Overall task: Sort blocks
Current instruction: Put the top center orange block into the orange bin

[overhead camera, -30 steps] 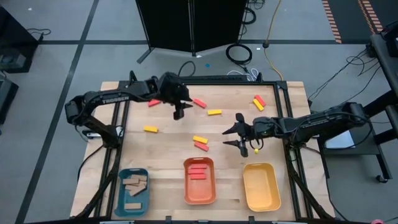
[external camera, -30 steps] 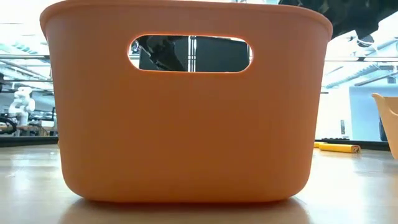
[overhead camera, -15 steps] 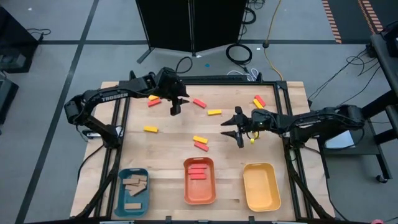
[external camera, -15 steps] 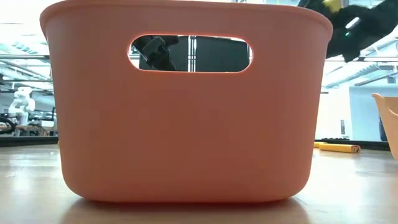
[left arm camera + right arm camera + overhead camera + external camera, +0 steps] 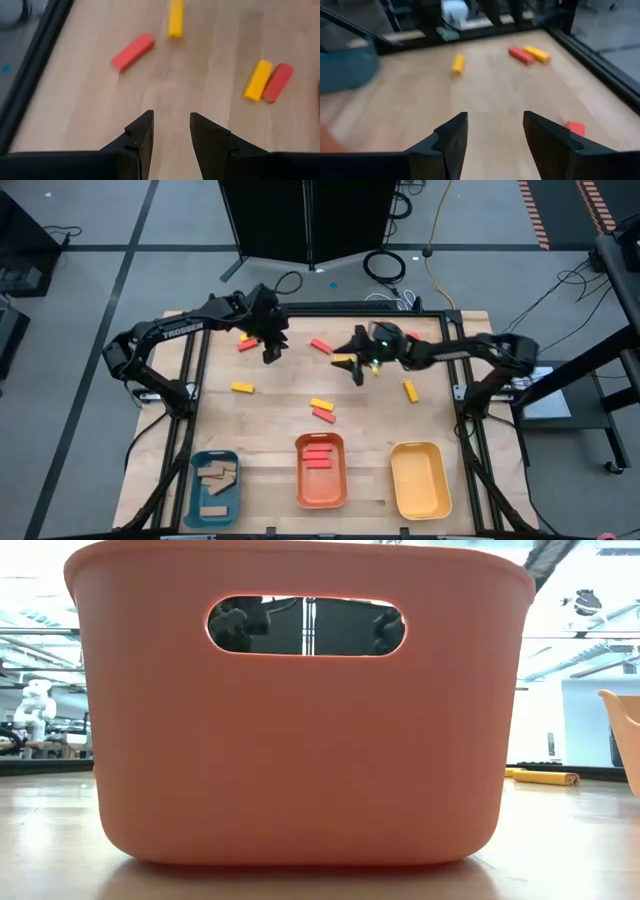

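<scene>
Blocks [image 5: 322, 409] lay scattered across table's [image 5: 260, 435] far half; some already sorted in trays at near edge. Left gripper [image 5: 269, 350] and right gripper [image 5: 357, 368] hovered above them, fingers apart, empty, likely choosing next pick.

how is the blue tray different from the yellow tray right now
The blue tray sits at the near left of the table, while the yellow tray sits at the near right, with the orange tray between them. The blue tray holds several tan blocks; the yellow tray holds nothing visible. Both are rounded, rectangular plastic trays lined up along the same table edge, and neither end effector is over them.
</scene>
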You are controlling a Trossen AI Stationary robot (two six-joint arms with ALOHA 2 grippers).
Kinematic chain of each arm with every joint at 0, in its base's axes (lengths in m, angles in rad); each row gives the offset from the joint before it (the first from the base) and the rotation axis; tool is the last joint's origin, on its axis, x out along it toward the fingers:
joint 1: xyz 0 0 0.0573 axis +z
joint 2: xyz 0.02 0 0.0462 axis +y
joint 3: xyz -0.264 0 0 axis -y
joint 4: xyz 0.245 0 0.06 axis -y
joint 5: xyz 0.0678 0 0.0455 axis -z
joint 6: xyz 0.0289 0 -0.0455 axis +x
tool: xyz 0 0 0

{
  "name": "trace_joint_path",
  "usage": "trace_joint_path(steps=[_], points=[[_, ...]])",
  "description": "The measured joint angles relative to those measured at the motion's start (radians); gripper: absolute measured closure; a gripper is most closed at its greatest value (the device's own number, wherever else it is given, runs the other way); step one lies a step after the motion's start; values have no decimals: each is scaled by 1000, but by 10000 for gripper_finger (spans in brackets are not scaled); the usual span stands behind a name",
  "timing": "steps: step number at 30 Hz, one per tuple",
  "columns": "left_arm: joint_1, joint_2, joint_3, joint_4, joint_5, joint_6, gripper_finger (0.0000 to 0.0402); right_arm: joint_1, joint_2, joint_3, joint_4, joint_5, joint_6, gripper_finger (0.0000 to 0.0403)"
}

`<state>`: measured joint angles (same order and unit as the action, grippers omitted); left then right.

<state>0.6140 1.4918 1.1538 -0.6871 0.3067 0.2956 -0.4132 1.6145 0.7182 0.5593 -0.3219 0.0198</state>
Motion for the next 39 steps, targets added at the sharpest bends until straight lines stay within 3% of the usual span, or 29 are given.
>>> trace_joint_path(steps=[7,10,17,27,39], points=[[1,0,0,-27,-209,-98,279,-67,230,221,-107,3,-27,216],[-1,12,2,76,-178,-49,279,-88,300,290,-151,17,-25,216],[-5,20,2,104,-164,-27,279,-95,391,352,-249,159,2,216],[-6,20,2,139,-161,-27,279,-54,398,356,-307,383,-29,216],[-8,20,2,176,-159,-48,279,6,397,356,-342,451,-30,216]])
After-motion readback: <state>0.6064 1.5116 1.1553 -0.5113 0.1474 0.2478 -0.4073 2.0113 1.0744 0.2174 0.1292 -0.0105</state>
